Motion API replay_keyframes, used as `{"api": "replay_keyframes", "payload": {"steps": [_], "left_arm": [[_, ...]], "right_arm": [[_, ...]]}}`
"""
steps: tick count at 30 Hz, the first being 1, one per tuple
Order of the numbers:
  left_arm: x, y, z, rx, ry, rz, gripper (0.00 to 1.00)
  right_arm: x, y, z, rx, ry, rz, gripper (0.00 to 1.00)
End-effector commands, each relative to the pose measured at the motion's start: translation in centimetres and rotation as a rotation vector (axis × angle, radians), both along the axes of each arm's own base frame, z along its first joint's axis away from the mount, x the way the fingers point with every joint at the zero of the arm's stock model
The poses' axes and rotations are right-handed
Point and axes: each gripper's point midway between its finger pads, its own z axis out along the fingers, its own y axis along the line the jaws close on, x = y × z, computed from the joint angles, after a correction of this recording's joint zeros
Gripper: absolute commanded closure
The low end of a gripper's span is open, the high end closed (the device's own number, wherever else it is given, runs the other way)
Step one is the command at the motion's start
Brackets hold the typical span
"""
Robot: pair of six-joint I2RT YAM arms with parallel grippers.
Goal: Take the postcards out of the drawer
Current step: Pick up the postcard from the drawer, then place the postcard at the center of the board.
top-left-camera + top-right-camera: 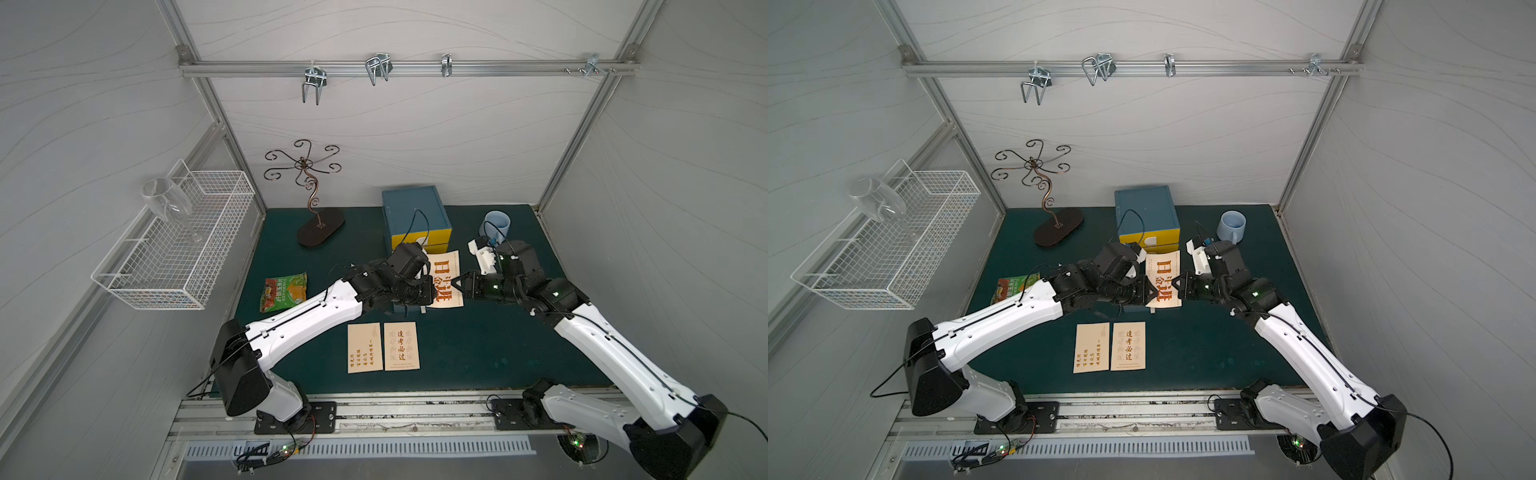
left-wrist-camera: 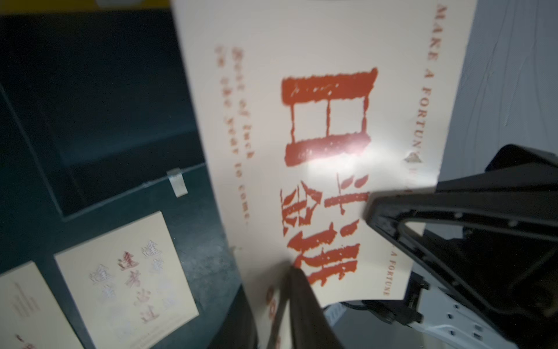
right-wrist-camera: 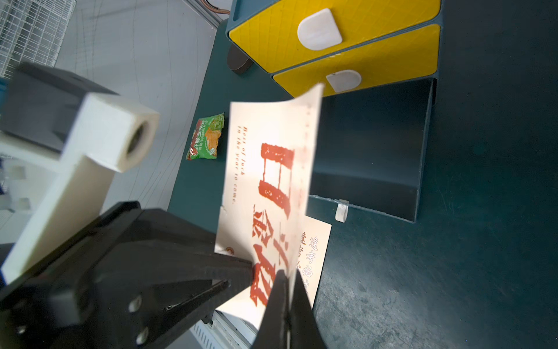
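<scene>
Right jaws pinch right edge of bold postcard (image 1: 446,276); left jaws slightly parted at its left edge. Nearest, small-print postcard (image 1: 365,347) and neighbouring postcard (image 1: 401,345) flat on bench (image 1: 498,353), long axes front-to-back. Beyond, bold postcard bowed over open drawer (image 3: 371,145), long axis front-to-back.

2 postcards (image 1: 401,345) before drawer (image 3: 371,151)

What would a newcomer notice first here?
A cream postcard with bold orange-red characters is held up mid-table, pinched in the shut jaws of the right gripper, the left gripper at its opposite edge. Two more cream postcards lie flat, side by side, on the dark green mat nearer the arm bases.
</scene>
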Motion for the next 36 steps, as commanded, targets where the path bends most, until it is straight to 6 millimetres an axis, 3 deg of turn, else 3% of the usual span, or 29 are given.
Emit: {"api": "replay_keyframes", "payload": {"steps": [1,3,8,12,20,31,36], "left_arm": [[1.6,1.5,3.3,-0.077,-0.131,0.057,0.59],[2.2,3.4,3.4,-0.101,-0.13,0.105,0.52],[4.0,8.6,3.0,-0.15,-0.127,0.224,0.48],[4.7,10.8,3.1,-0.131,-0.152,0.262,0.44],[4.9,11.4,1.7,-0.131,-0.117,0.274,0.42],[4.3,11.0,0.3,-0.142,-0.083,0.233,0.41],[4.3,11.1,0.4,-0.137,-0.091,0.233,0.4]], "right_arm": [[-1.5,-0.4,-0.7,-0.014,0.052,0.03,1.0],[-1.9,-1.1,-1.3,-0.003,0.081,0.024,1.0],[-4.0,-2.4,-4.1,0.01,0.173,0.01,1.0],[-6.4,-2.3,-7.4,0.021,0.274,-0.001,1.0],[-9.6,-2.4,-14.0,-0.027,0.385,-0.082,1.0],[-9.1,-2.7,-19.5,-0.076,0.427,-0.185,1.0],[-9.1,-2.9,-20.7,-0.109,0.427,-0.187,1.0]]}}
